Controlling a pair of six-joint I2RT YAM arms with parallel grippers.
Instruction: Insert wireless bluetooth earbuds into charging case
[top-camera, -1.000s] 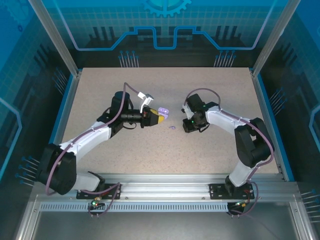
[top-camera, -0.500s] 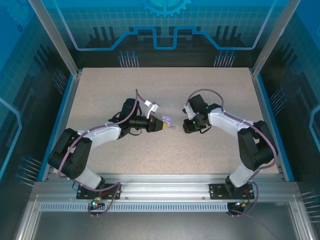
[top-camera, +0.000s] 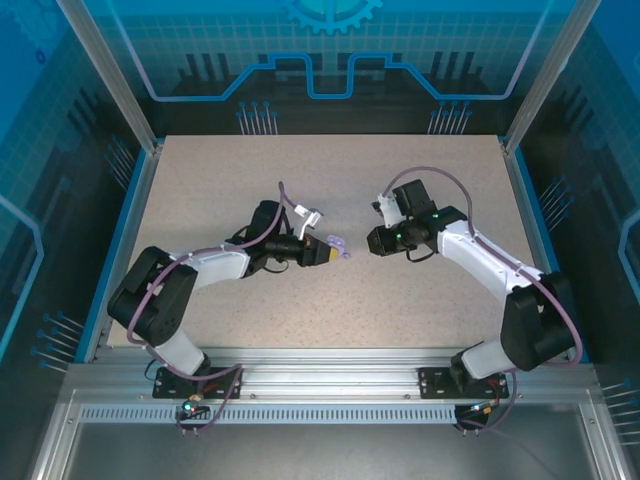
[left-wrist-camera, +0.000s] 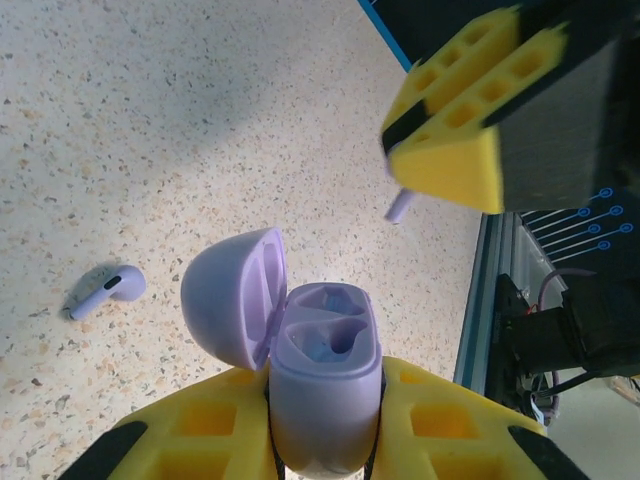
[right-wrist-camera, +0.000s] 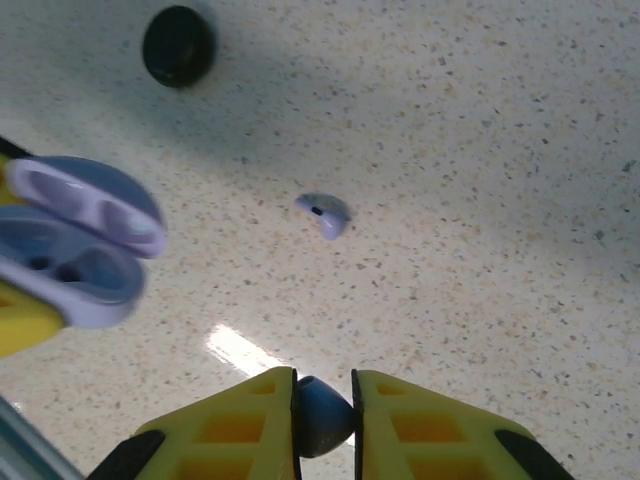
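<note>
Facing each other over the middle of the tabletop (top-camera: 330, 320), the two arms meet tip to tip, close together yet apart. The left fingers (left-wrist-camera: 190, 440), yellow, are clamped on the lower body of a pale lavender charging case (left-wrist-camera: 325, 385), with one finger against each side. Its lid (left-wrist-camera: 235, 295) is swung open on the hinge and stands to the left of the body in the left wrist view. Two moulded sockets show in the open top.

The right fingers (right-wrist-camera: 230, 420), also yellow, are pressed in on a lavender piece, the held earbud (right-wrist-camera: 320, 415), pinching its rounded head between their tips. In the left wrist view the thin stem of the held earbud pokes out from under the right fingers. It sits above and to the right of the open charging case and does not touch it.

A second lavender piece, the loose earbud (right-wrist-camera: 325, 213), lies on its side on the speckled tabletop. It is beyond the right fingers in the right wrist view and to the left of the lid in the left wrist view, apart from both. A black round object (right-wrist-camera: 178, 45) shows at the upper left of the right wrist view; its kind cannot be told. A bright patch of reflected light lies on the tabletop just ahead of the right fingers.
</note>
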